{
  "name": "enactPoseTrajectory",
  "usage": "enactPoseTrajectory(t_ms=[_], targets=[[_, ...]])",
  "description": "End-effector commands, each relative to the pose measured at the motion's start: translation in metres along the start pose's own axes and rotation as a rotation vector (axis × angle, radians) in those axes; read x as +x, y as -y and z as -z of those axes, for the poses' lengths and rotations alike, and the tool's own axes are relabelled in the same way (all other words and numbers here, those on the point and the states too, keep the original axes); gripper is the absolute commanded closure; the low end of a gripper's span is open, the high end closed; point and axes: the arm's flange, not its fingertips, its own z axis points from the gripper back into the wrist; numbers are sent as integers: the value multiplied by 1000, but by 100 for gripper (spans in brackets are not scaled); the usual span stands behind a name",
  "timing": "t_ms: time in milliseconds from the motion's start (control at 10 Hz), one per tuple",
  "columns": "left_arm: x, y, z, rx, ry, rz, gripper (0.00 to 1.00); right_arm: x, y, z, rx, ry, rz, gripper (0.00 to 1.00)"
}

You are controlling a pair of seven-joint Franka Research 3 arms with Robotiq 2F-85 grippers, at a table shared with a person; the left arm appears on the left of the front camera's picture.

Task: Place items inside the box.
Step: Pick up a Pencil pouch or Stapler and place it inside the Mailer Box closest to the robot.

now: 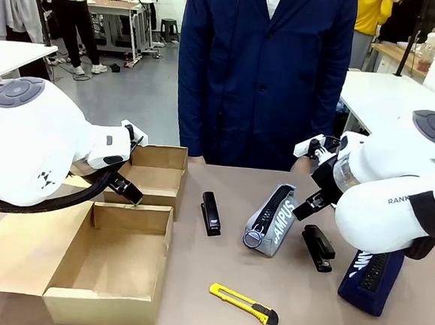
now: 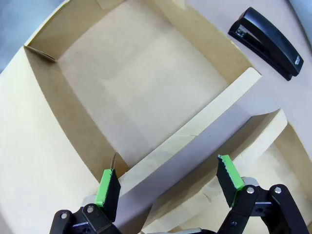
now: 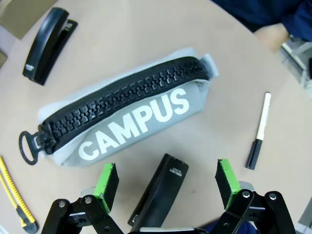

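R gripper (image 3: 166, 170) open, hovering over a stapler (image 3: 161, 195) lying between its fingers, grey pouch (image 3: 131, 112) just beyond; first pick looks abt to start, no items in box yet. L gripper (image 2: 167, 171) also open, astride the box wall (image 2: 195, 136). Next: R drops straight down, closes across stapler body w/o nudging pouch.

Left arm (image 1: 30, 148), right arm (image 1: 395, 199): glossy white rounded shells, grey disc joint caps (image 1: 20, 90). Black cable (image 1: 87, 191) on left arm. Fingers (image 2: 112, 194) black, green pads (image 3: 225, 176).
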Motion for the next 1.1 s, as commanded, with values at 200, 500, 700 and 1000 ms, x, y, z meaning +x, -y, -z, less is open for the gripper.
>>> enactPoseTrajectory(t_ms=[200,500,700,1000], targets=[[0,0,0,0,0,0,0,0,0,0,0,1,1,0],[0,0,0,0,0,0,0,0,0,0,0,1,1,0],[-1,-3,-44,-63,44,19,0,-1,13,-42,47,-29,55,0],[-34,-38,-175,-284,147,-169,0,-67,74,-190,219,60,391,0]])
